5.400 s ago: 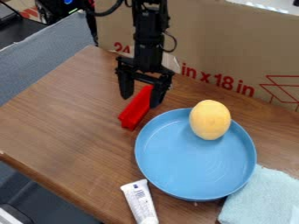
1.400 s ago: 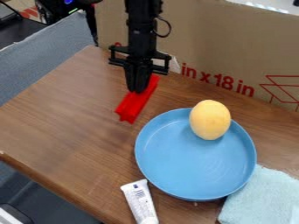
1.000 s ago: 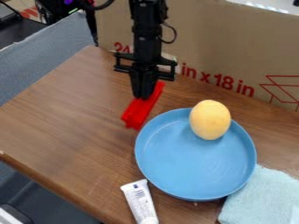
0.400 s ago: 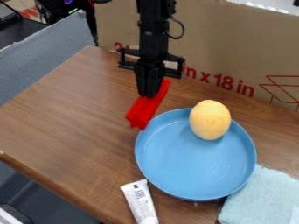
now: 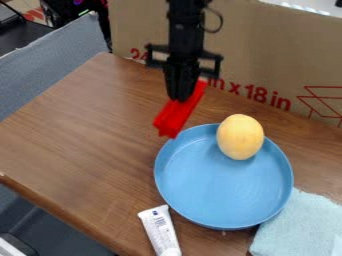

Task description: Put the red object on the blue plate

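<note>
A cardboard box with red print stands behind the brown wooden table. Above the table, the black claw points straight down, clamped together on the upper end of the red object, which hangs tilted, its lower end near the rim of the blue plate. A yellow-orange fruit sits on the plate. A white tube and a pale teal cloth lie beside the plate's near edge.

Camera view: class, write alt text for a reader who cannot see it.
A black robot gripper holds a red bar just past the rim of a blue plate on a wooden table. A yellow-orange fruit sits on the plate.
</note>
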Motion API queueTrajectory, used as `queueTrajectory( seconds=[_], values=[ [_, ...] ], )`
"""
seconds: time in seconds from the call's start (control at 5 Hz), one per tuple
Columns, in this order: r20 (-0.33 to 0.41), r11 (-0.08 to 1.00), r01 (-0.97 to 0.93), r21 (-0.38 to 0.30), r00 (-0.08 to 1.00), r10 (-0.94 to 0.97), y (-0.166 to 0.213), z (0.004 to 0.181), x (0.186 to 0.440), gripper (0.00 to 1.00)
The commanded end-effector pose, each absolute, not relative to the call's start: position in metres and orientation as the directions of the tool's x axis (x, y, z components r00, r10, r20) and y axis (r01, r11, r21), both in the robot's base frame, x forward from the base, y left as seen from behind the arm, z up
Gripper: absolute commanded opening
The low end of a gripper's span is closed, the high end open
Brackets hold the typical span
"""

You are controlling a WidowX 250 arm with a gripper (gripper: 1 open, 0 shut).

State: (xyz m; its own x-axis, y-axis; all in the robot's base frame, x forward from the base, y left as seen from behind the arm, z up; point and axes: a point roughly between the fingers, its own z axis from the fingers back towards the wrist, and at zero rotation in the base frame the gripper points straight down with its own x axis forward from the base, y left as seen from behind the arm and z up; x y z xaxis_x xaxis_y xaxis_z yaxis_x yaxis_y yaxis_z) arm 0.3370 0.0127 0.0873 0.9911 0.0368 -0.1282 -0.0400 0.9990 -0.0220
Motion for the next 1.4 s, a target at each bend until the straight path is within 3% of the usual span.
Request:
queueTrajectory(
  seconds=[0.0,1.2],
  values=[
    [-0.053,1.0,0.01,0.006,0.999,-0.009,-0.003,0.124,0.334,0.0],
    [-0.022,0.995,0.099,0.005,0.995,-0.099,-0.034,0.136,0.325,0.0]
  ],
)
